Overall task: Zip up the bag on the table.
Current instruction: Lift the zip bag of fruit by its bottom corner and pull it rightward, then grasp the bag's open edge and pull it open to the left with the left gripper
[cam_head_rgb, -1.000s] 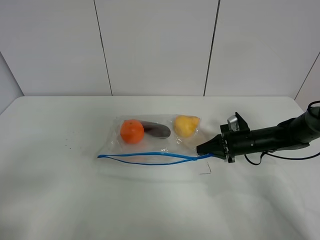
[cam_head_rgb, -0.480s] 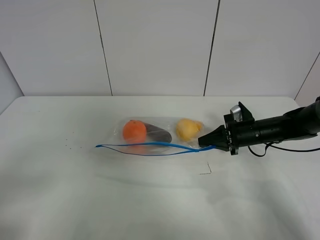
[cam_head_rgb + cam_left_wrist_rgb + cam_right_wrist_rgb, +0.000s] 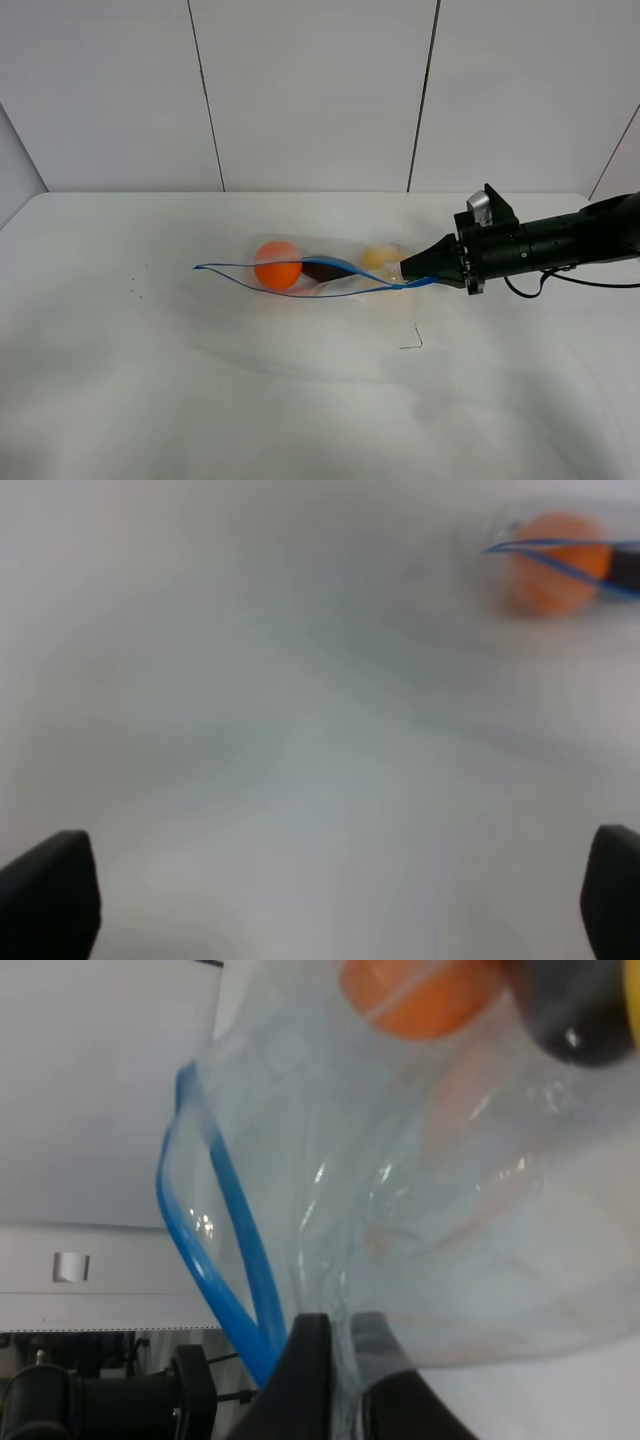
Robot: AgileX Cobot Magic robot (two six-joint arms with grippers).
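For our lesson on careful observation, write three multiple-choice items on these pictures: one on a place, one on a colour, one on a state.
1. In the high view, which end of the bag does the right gripper hold?
A. the left end
B. the right end
C. the middle

2. What colour is the zipper strip?
A. blue
B. red
C. green

3. How does the bag's mouth stand?
A. zipped shut all along
B. torn off
C. open, with the strips apart

Answers:
1 B, the gripper pinches the right end of the strip.
2 A, a blue line runs along the bag's edge.
3 C, the right wrist view shows the two strips parted in a loop.
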